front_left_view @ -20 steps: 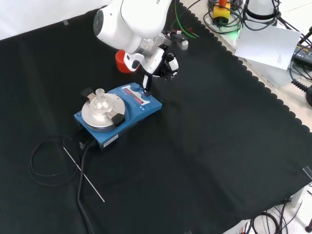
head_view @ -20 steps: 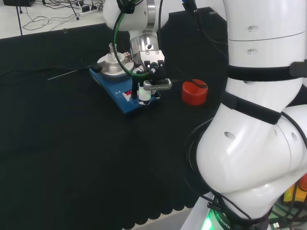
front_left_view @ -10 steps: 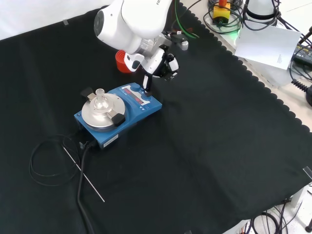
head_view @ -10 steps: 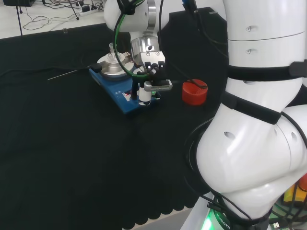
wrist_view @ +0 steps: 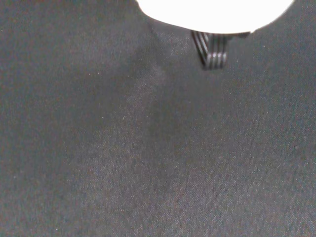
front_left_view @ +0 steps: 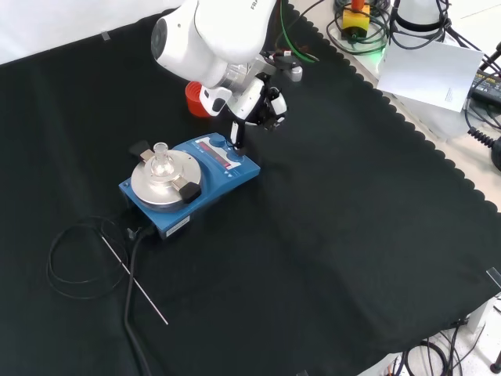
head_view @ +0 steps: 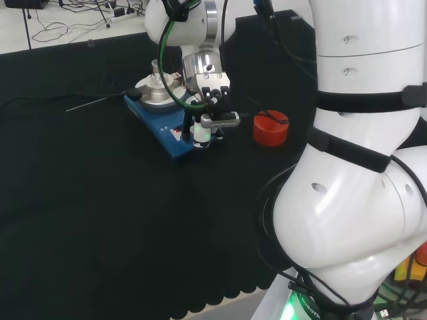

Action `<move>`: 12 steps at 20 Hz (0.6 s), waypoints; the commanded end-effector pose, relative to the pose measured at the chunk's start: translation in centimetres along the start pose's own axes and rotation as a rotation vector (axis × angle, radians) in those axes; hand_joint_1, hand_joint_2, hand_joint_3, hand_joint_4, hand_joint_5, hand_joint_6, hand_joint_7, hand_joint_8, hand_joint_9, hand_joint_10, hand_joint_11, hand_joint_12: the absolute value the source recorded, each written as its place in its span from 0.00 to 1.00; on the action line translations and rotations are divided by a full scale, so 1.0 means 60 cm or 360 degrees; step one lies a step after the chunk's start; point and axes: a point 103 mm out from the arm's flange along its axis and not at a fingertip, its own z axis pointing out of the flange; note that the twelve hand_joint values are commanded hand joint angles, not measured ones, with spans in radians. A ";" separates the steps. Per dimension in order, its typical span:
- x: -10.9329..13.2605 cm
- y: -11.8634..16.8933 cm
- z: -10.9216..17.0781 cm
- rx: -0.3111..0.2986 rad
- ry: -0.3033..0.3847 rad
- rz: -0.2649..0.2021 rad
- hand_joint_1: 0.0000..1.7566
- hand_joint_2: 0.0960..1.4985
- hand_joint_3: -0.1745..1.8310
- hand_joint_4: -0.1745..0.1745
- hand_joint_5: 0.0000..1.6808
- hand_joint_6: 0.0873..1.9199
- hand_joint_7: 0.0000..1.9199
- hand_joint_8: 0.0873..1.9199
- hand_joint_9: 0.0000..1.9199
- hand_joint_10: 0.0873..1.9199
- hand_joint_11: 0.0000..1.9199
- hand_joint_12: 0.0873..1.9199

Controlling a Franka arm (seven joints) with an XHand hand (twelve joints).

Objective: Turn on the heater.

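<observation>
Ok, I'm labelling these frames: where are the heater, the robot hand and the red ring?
heater (front_left_view: pixel 215 186): front view, blue front face.
robot hand (front_left_view: pixel 258 102): front view, its black and white body above the heater's panel.
red ring (head_view: pixel 269 129): head view, its side wall.

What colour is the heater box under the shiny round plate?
The heater is blue, with a silver plate; the front view shows it best.

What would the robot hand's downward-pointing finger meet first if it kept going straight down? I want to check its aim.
Most likely the control panel at the front edge of the blue heater. In the front view the robot hand points one finger down at that panel, though whether it already touches is unclear.
</observation>
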 end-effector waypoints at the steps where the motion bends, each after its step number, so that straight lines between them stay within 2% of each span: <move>1: 0.001 -0.002 -0.003 -0.0007 0.0005 -0.0004 0.86 0.33 0.73 0.35 0.26 0.12 0.92 0.82 0.95 0.83 0.68 0.72; 12: 0.000 -0.039 -0.037 -0.0081 0.0011 0.0003 0.86 0.32 0.73 0.35 0.26 0.13 0.92 0.82 0.95 0.83 0.68 0.72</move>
